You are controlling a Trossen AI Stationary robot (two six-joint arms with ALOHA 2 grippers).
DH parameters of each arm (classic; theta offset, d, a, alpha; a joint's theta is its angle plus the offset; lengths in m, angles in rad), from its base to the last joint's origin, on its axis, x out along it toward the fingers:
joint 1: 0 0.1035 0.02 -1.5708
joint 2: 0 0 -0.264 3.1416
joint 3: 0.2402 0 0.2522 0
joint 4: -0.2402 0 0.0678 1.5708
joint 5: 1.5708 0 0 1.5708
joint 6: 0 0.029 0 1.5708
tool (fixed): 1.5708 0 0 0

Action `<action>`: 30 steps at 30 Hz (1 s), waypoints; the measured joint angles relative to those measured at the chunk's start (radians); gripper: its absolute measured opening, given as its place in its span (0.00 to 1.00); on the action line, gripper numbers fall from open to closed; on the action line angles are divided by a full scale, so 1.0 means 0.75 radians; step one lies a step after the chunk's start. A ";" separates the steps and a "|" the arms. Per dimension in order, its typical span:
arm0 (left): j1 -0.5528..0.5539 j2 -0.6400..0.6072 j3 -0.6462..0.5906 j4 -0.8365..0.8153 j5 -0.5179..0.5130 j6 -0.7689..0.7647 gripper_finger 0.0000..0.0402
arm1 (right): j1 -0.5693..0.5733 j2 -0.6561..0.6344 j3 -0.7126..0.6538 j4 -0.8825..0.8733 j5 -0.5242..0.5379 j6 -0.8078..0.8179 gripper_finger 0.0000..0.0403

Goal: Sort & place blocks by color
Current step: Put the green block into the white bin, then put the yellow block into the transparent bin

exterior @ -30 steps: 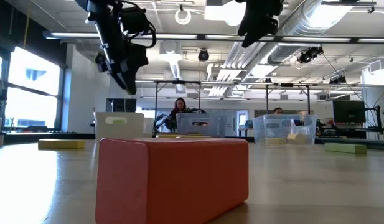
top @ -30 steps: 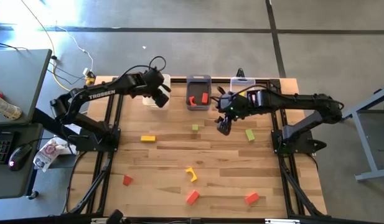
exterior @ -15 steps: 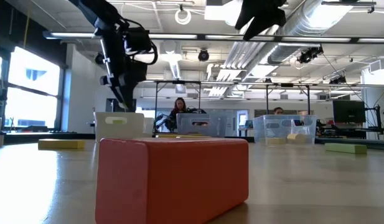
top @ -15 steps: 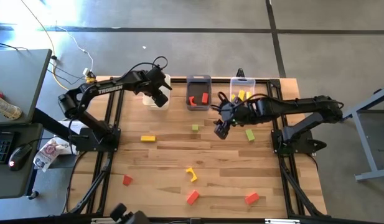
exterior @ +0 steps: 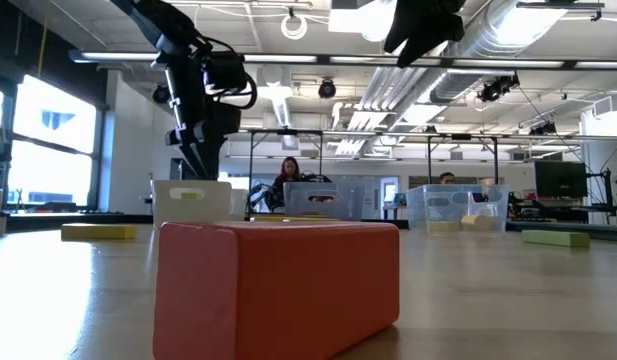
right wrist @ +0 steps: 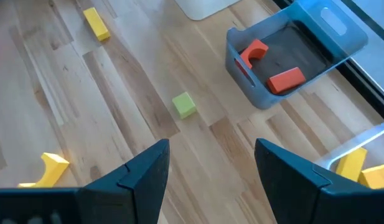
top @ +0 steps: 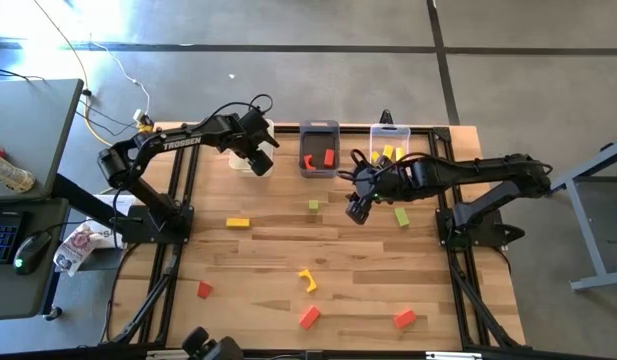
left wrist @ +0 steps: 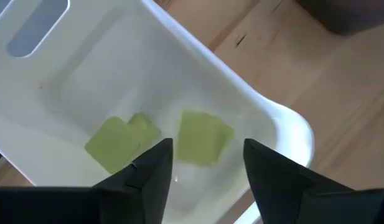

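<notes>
The left gripper (top: 256, 160) is held open over the white bin (left wrist: 285, 134) at the tabletop's (top: 268, 255) far edge; green blocks (left wrist: 203, 137) lie inside. The right gripper (top: 356, 208) is spread, empty.

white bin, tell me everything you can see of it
The white bin looks like smooth plastic, rectangular with rounded corners and a slot handle cut in one end wall. It stands upright at the table's far edge, left of the grey bin. Light green blocks lie on its floor. The left claw hangs open above it, touching nothing.
</notes>
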 joint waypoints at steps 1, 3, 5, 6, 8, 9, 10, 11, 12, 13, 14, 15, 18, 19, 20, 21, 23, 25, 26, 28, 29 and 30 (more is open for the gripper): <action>0.000 0.000 0.000 0.001 -0.003 0.000 0.47 | 0.000 0.000 0.000 -0.005 0.001 0.000 0.56; 0.000 0.000 0.000 0.000 -0.002 0.000 0.49 | 0.000 0.000 0.000 -0.008 0.001 0.000 0.56; 0.000 0.000 0.000 -0.001 0.020 0.000 0.51 | 0.000 0.000 0.000 -0.008 0.001 0.000 0.56; 0.000 0.000 0.000 -0.001 0.039 0.000 0.51 | 0.000 0.000 0.000 -0.008 0.001 0.000 0.56; -0.002 -0.002 0.000 -0.003 0.083 0.000 0.51 | 0.000 0.000 0.000 -0.008 0.001 0.000 0.56; -0.004 -0.006 0.000 -0.006 0.109 0.000 0.51 | 0.000 0.000 0.000 -0.008 0.001 0.000 0.56; -0.010 -0.012 0.000 -0.008 0.131 0.000 0.51 | 0.000 0.000 0.000 -0.008 0.001 0.000 0.56; -0.018 -0.020 0.000 -0.007 0.152 0.001 0.51 | 0.000 0.000 0.000 -0.008 0.001 0.000 0.56; -0.025 -0.030 0.000 -0.007 0.170 0.001 0.51 | 0.000 0.000 0.000 -0.008 0.001 0.000 0.56; -0.034 -0.042 0.000 -0.007 0.178 0.001 0.51 | 0.000 0.000 0.000 -0.008 0.001 0.000 0.56; -0.046 -0.059 0.000 -0.007 0.178 0.001 0.51 | 0.000 0.000 0.000 -0.008 0.001 0.000 0.56; -0.063 -0.075 0.000 -0.005 0.177 0.001 0.51 | 0.000 0.000 0.000 -0.008 0.000 0.000 0.56; -0.119 -0.116 0.000 -0.007 0.171 0.019 0.51 | 0.000 0.000 0.000 -0.008 -0.010 0.007 0.56; -0.145 -0.133 0.000 -0.006 0.171 0.042 0.51 | 0.000 0.000 0.000 -0.008 -0.014 0.020 0.56; -0.175 -0.149 0.000 -0.005 0.171 0.069 0.51 | 0.000 0.000 0.000 -0.008 -0.017 0.030 0.56; -0.208 -0.161 0.001 -0.005 0.171 0.094 0.51 | 0.000 0.000 0.000 -0.008 -0.024 0.038 0.56; -0.279 -0.174 0.000 -0.006 0.171 0.131 0.51 | 0.000 0.000 0.000 -0.008 -0.024 0.038 0.56; -0.357 -0.185 0.001 -0.004 0.165 0.140 0.51 | 0.000 0.000 0.000 -0.008 -0.024 0.038 0.56; -0.397 -0.186 0.001 -0.001 0.162 0.140 0.51 | 0.000 0.000 0.000 -0.009 -0.024 0.037 0.56; -0.482 -0.185 0.001 0.005 0.161 0.141 0.51 | 0.000 0.001 0.000 -0.009 -0.024 0.035 0.56; -0.524 -0.185 0.001 0.013 0.161 0.141 0.51 | 0.000 0.001 0.000 -0.009 -0.024 0.035 0.56; -0.567 -0.185 0.001 0.027 0.161 0.141 0.51 | 0.000 0.001 0.000 -0.009 -0.024 0.035 0.56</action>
